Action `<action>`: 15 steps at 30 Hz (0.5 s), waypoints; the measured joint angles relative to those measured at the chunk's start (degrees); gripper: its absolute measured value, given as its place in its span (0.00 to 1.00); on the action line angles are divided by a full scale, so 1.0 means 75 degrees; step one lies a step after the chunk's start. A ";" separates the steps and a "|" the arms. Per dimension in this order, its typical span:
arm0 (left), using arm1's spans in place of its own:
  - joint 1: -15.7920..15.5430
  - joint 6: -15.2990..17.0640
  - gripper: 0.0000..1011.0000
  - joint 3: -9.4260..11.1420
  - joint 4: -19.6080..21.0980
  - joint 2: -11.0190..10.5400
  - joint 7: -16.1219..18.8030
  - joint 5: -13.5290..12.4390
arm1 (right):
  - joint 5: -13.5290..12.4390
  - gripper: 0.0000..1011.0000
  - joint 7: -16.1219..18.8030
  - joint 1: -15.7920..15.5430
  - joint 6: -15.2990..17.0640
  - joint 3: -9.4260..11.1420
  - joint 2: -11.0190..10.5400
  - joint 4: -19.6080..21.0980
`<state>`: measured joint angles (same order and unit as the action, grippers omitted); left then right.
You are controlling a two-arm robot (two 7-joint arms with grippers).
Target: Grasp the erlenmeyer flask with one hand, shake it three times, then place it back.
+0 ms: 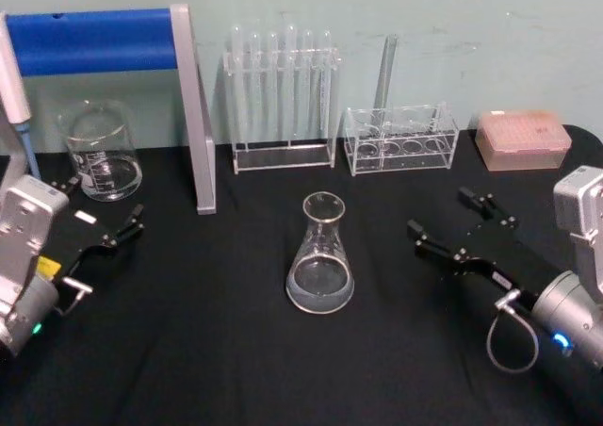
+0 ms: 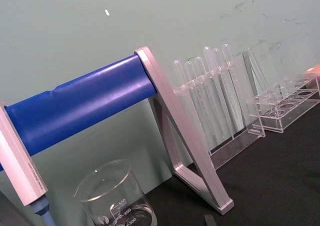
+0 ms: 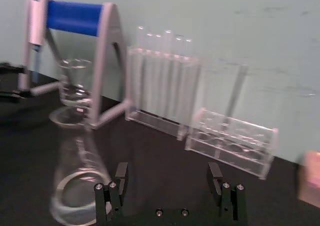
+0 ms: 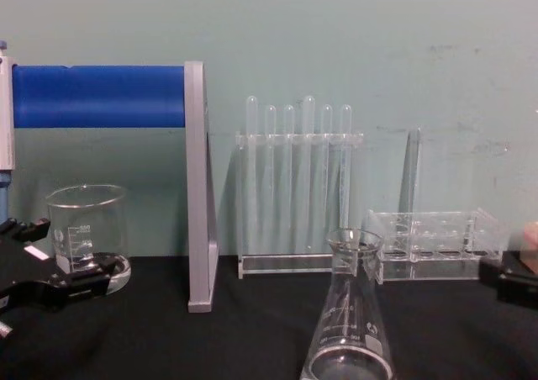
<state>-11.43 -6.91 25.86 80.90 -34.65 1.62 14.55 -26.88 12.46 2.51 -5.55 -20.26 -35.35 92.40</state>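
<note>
The erlenmeyer flask point(image 1: 320, 266) stands upright on the black table, near the middle, with a little clear liquid in its wide base. It rises at the lower edge of the chest view point(image 4: 349, 325). My right gripper point(image 1: 443, 216) is open, low over the table a short way to the flask's right, its fingers pointing towards the back left. In the right wrist view the gripper point(image 3: 167, 178) holds nothing, and the flask point(image 3: 75, 186) stands just outside one finger. My left gripper point(image 1: 99, 206) is open at the left, close in front of the beaker point(image 1: 102, 153), far from the flask.
A pipette stand with a blue bar point(image 1: 94, 40) and a grey leg point(image 1: 200, 124) rises at the back left. Behind the flask stand a rack of test tubes point(image 1: 283, 96) and a low clear rack point(image 1: 400, 139) with one tube. A pink tip box point(image 1: 523, 139) sits at the back right.
</note>
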 joint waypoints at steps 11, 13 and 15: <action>0.0000 0.0000 0.99 0.0000 0.0000 0.0000 0.0000 0.0000 | -0.0471 0.99 0.0733 -0.0370 0.0320 -0.0097 0.0249 0.0505; 0.0000 0.0000 0.99 0.0000 0.0000 0.0000 0.0000 0.0000 | -0.0496 0.99 0.0818 -0.0371 0.0370 -0.0130 0.0295 0.0508; 0.0000 0.0001 0.99 0.0000 0.0000 0.0000 0.0000 0.0000 | -0.0508 0.99 0.0919 -0.0358 0.0442 -0.0170 0.0369 0.0499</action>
<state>-11.43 -6.91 25.86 80.90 -34.65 1.62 14.55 -30.69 19.35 -0.17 -2.23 -21.53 -32.58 96.14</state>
